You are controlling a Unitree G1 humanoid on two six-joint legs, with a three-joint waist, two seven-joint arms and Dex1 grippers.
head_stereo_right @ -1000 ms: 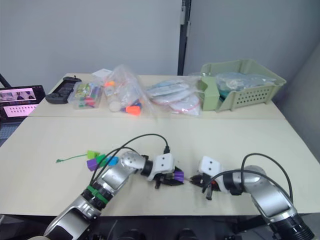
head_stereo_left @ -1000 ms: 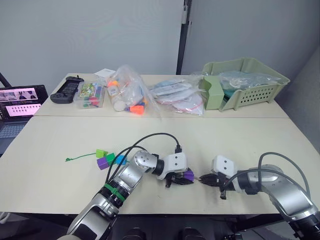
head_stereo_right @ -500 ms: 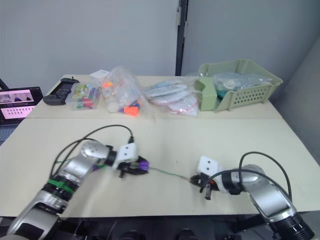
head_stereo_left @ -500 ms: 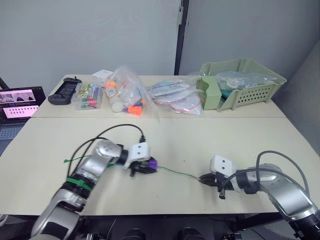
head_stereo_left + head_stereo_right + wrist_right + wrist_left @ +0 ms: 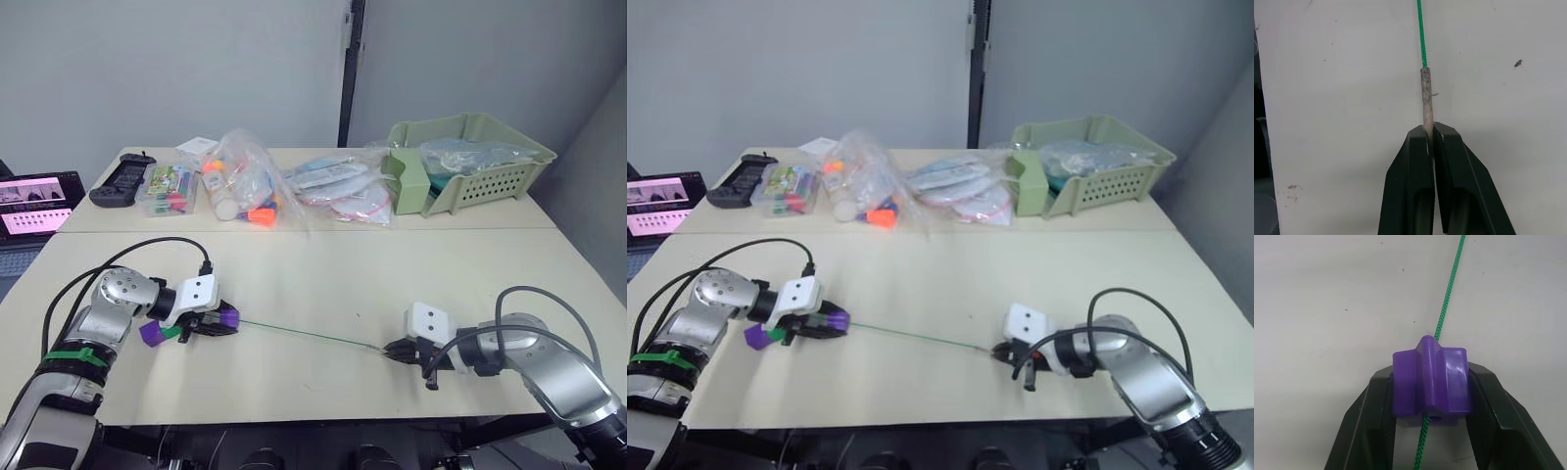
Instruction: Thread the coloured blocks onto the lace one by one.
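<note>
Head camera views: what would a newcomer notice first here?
A thin green lace stretches taut across the near table between both arms. The left tool clamps a small purple plastic block threaded on it; the right tool pinches its pale stiff tip.

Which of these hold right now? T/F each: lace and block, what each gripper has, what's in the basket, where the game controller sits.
1. The lace runs through the purple block. True.
2. The left gripper is open, beside the block. False: its fingers are shut on the purple block.
3. The right gripper pinches the lace's pale stiff tip. True.
4. The green basket at the far right holds only loose blocks. False: it holds clear plastic bags.
5. The lace hangs slack in a loop between the grippers. False: it runs as a nearly straight line between them.
6. A black game controller lies at the table's far left. True.
</note>
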